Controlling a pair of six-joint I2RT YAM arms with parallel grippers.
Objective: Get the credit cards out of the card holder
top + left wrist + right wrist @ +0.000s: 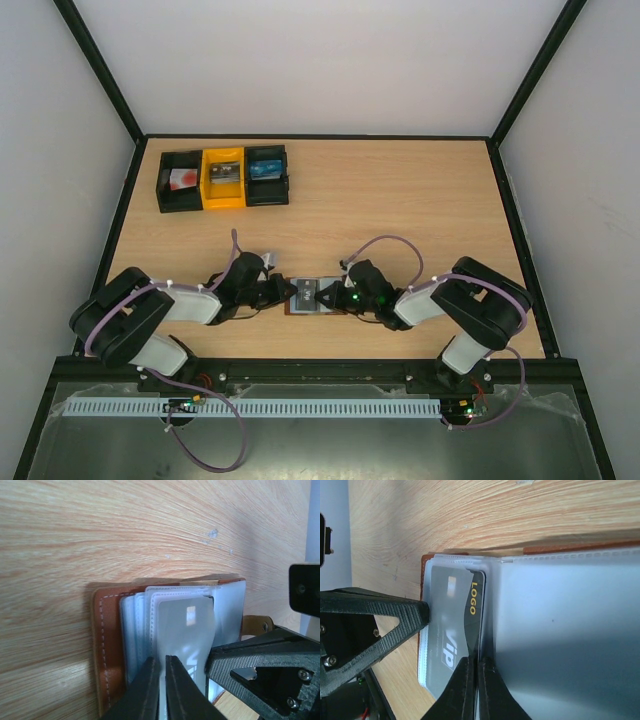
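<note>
Overhead rear view, close wrist views sharing card holder [106, 645]

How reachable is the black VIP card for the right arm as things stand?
Probably yes: the right arm has its jaws shut at the exposed edge of the black VIP card. A clear sleeve covers part of it; whether they actually pinch it is unclear.

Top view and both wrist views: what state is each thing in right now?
card holder: open, lying flat.
black card: partly inside a clear sleeve, not out.
left tool: shut, over the card holder.
right tool: shut at the black card's edge.
bins: open-topped, each holding something.
</note>
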